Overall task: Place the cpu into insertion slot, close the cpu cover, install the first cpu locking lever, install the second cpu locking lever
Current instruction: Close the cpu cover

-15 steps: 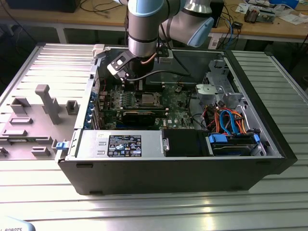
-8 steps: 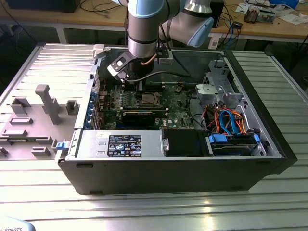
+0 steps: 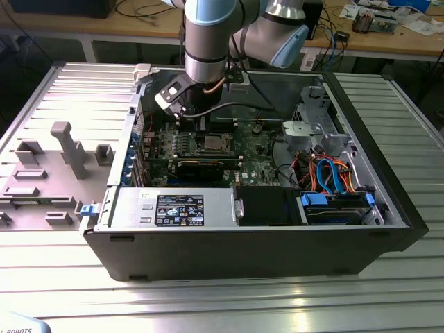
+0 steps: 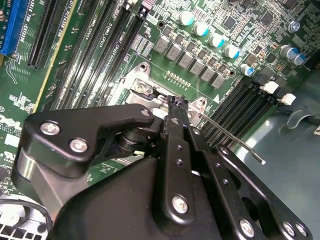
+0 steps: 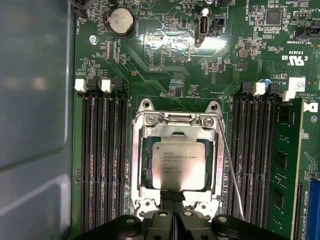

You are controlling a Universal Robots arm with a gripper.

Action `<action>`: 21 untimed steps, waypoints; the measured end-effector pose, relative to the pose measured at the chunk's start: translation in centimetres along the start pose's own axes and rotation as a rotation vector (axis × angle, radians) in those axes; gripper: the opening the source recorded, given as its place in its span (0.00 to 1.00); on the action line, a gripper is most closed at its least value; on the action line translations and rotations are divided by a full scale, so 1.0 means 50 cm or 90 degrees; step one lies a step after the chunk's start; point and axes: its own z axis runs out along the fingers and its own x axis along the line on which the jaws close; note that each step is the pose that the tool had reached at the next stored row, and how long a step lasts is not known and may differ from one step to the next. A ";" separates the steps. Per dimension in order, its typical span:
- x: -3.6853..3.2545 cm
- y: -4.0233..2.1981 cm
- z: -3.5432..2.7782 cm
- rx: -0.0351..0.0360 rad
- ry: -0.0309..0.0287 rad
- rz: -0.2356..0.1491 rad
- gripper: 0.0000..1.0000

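In the exterior view, the arm point(image 3: 208, 41) reaches down into the open computer case point(image 3: 250, 257) on the bench point(image 3: 208, 305). The jaws hang right above the insertion slot point(image 3: 209, 144). The case walls and cables are close by. A big sideways move could bump them.

In the second wrist view, the jaws are pressed together and hold nothing that I can see. Their tip sits at the middle of one edge of the silver slot frame, beside where a thin wire lever point(image 4: 250, 151) starts. The lever sticks out over the long black slots point(image 4: 240, 107). Its end looks free, not hooked down. If you push on it crooked, the jaws could slip off the thin wire. Then they could hit the green board point(image 4: 197, 90) or the little parts on it.

In the first wrist view, the cpu point(image 5: 180, 162) lies flat inside the slot. The cpu cover point(image 5: 175, 129) lies down around it, and the shiny top shows through the window. The tip of the jaws is at the edge of the cover. The lever runs along one side of the cover. I think the cover is not locked yet, so it could pop up if you press off centre. If you push too hard, you could bend the cover. You could also hurt the pins under the cpu, which I cannot see.
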 end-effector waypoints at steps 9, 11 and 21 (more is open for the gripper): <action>0.000 0.000 -0.007 -0.0001 0.0001 0.000 0.11; 0.000 0.000 -0.007 -0.0001 0.0001 0.000 0.11; 0.000 0.001 0.006 0.0003 0.0015 -0.006 0.11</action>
